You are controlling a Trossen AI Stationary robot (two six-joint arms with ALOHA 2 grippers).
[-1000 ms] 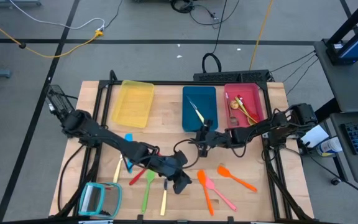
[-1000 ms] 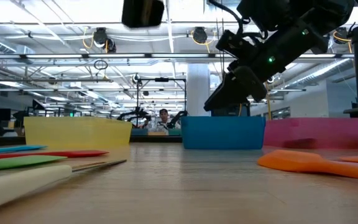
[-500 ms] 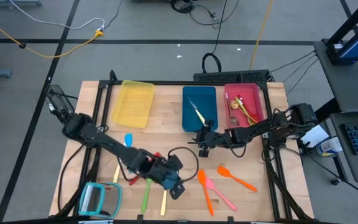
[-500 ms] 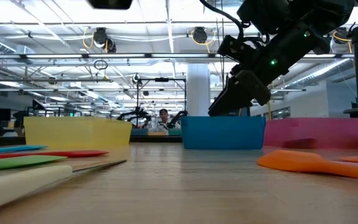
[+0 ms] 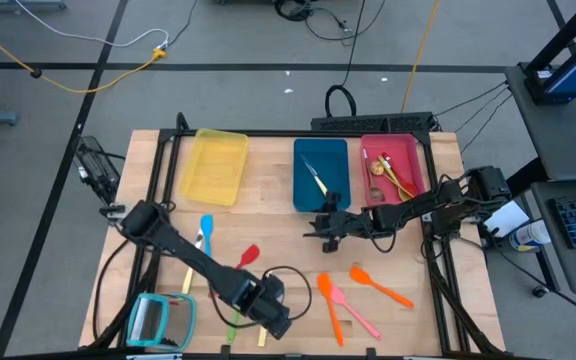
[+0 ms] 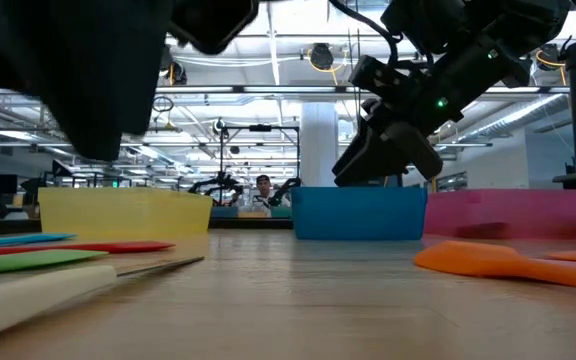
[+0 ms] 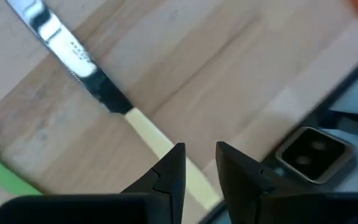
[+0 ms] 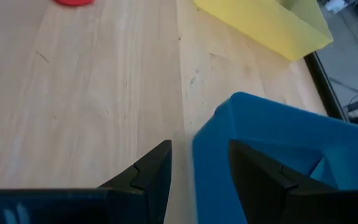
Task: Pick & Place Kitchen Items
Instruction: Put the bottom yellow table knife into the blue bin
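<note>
My left gripper [image 5: 274, 318] [image 7: 201, 167] hangs at the table's near edge, open by a narrow gap. It is right above the cream handle [image 7: 151, 134] of a metal-bladed knife [image 5: 261, 338] that lies flat on the wood. My right gripper [image 5: 316, 228] [image 8: 197, 149] is open and empty at the near wall of the blue tray [image 5: 320, 195]. Lying flat on the table are a red spatula [image 5: 240, 260], a blue spatula [image 5: 205, 228], a green utensil [image 5: 232, 318], a yellow one [image 5: 188, 275], an orange spatula [image 5: 328, 300], a pink spoon [image 5: 356, 312] and an orange spoon [image 5: 378, 286].
The yellow tray [image 5: 215, 165] is at the far left. The blue tray holds a metal utensil [image 5: 317, 180], and the red tray [image 5: 393, 150] holds several utensils. A teal-framed square [image 5: 158, 318] lies at the near left corner. A camera block [image 7: 309, 152] sits just past the near edge.
My left gripper has moved toward the table's near edge and a little left. It has come off the red spatula area and now stands over the knife's handle, so the red spatula is uncovered. The utensils have stayed where they were.
</note>
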